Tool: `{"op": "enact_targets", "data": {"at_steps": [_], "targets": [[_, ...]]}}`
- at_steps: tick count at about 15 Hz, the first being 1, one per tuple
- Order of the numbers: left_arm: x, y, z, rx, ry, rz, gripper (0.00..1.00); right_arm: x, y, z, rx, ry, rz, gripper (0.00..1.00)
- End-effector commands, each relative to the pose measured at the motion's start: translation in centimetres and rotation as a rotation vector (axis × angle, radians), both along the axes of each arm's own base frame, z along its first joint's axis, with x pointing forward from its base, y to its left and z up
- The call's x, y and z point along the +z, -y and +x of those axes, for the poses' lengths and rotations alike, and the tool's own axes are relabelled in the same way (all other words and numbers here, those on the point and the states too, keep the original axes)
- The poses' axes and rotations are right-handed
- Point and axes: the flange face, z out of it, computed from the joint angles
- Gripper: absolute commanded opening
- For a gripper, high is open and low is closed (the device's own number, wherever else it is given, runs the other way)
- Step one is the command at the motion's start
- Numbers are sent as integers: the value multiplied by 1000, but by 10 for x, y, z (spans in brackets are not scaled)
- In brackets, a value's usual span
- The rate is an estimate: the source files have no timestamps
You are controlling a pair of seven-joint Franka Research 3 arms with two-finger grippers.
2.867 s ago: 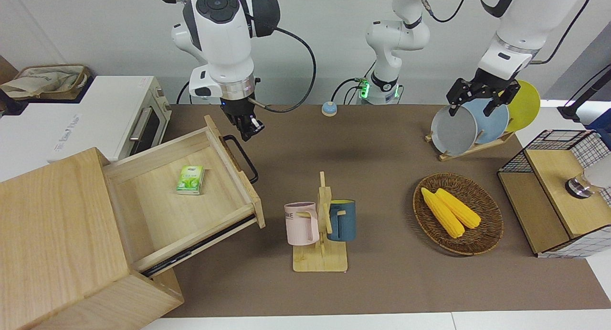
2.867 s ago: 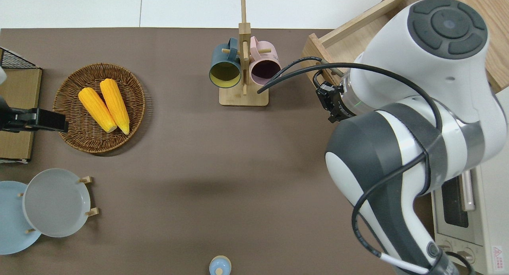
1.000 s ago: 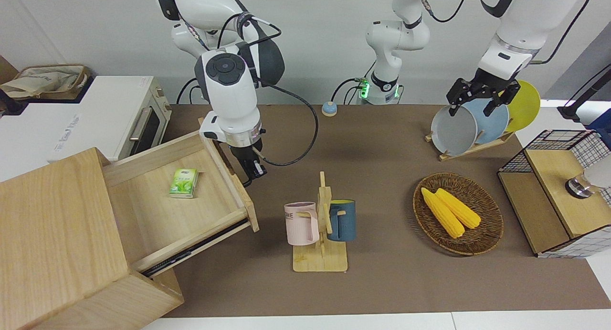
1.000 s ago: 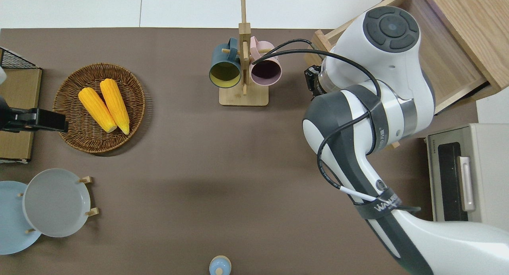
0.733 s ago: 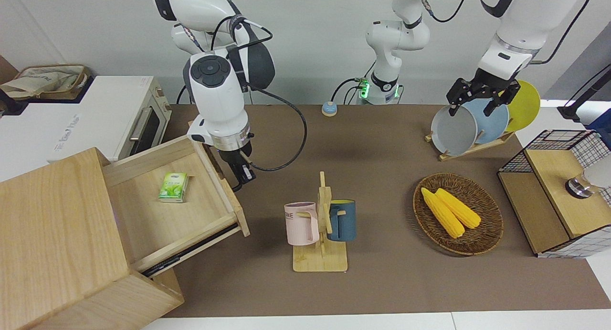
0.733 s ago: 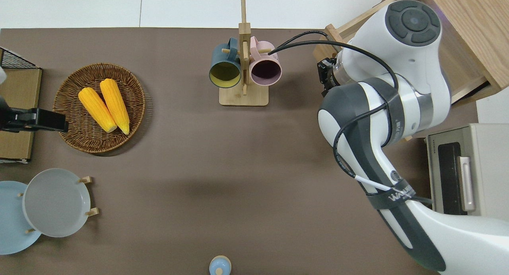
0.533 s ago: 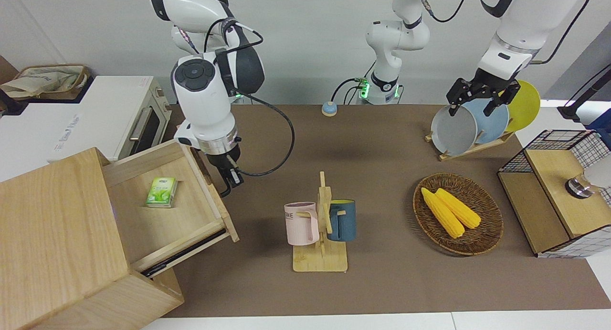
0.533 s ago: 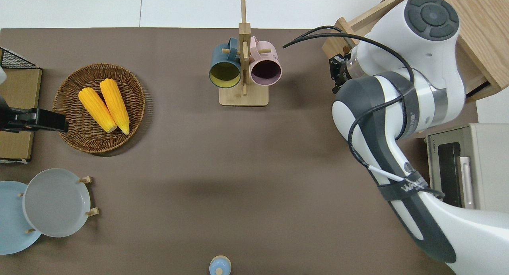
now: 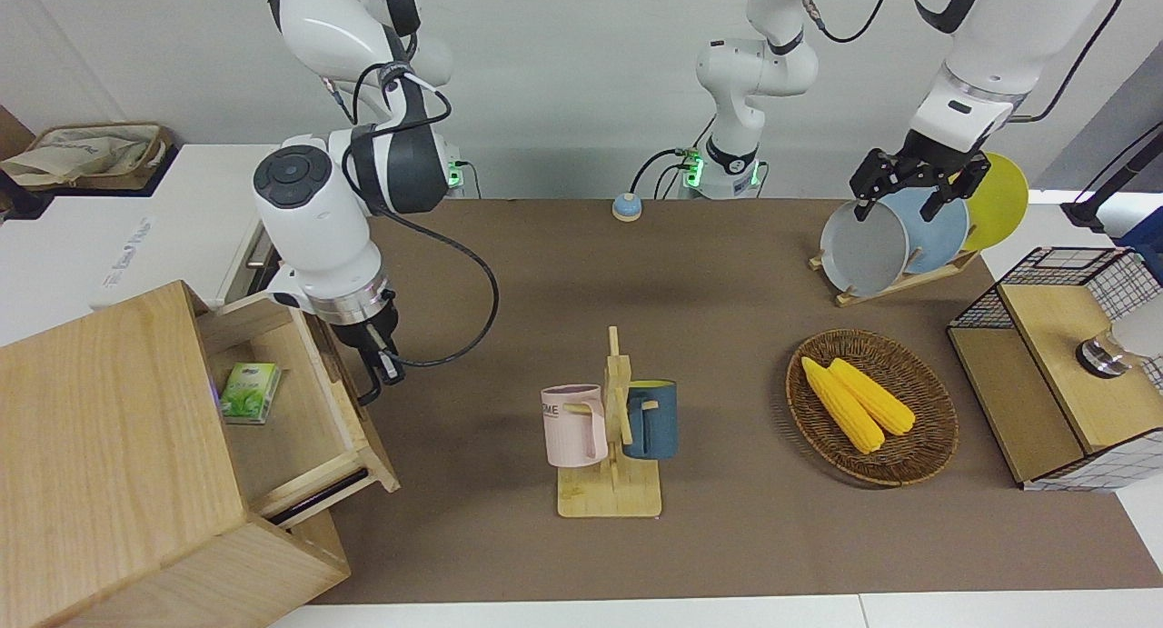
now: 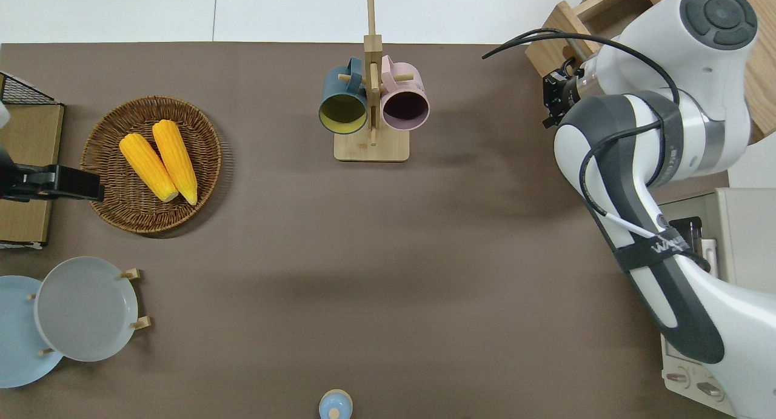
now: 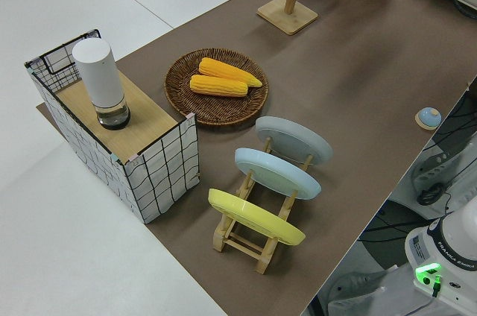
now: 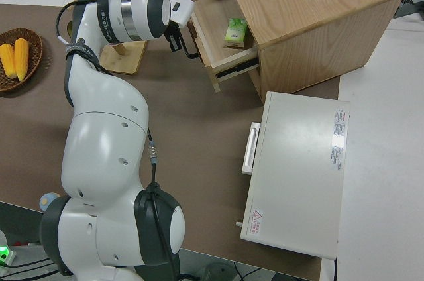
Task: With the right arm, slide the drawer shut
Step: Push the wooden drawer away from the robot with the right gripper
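The pale-wood drawer (image 9: 304, 428) stands partly open from the big cabinet (image 9: 109, 446) at the right arm's end of the table, with a green packet (image 9: 250, 392) lying inside. Its black bar handle (image 9: 367, 393) runs along the front panel. My right gripper (image 9: 380, 366) is shut, and its fingertips press against the drawer front beside the handle. In the right side view the right gripper (image 12: 177, 37) touches the drawer (image 12: 212, 26) at its front. In the overhead view the arm covers most of the drawer (image 10: 548, 43). The left arm is parked, and its gripper (image 9: 909, 192) is open.
A white oven (image 9: 136, 228) sits beside the cabinet, nearer to the robots. A mug rack (image 9: 611, 428) with a pink and a blue mug stands mid-table. A corn basket (image 9: 936, 410), a plate rack (image 9: 895, 283) and a mesh box (image 9: 1063, 355) fill the left arm's end.
The right gripper has pushed the drawer steadily into the cabinet. Much less of it shows now, but the green packet still shows almost whole. The left arm has not moved.
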Motion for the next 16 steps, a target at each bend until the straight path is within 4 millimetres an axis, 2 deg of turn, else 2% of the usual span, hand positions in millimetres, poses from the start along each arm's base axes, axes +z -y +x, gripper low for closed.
{"op": "enact_targets", "data": {"at_steps": [1,8,16], "targets": [[2,0,4,-8,8,16,995,-2,32,8,37,25,-6,0],[2,0,4,-8,8,16,998,12,78,13,97,54,-26,0],[2,0,4,-8,8,16,995,24,115,15,124,79,-36,0]]}}
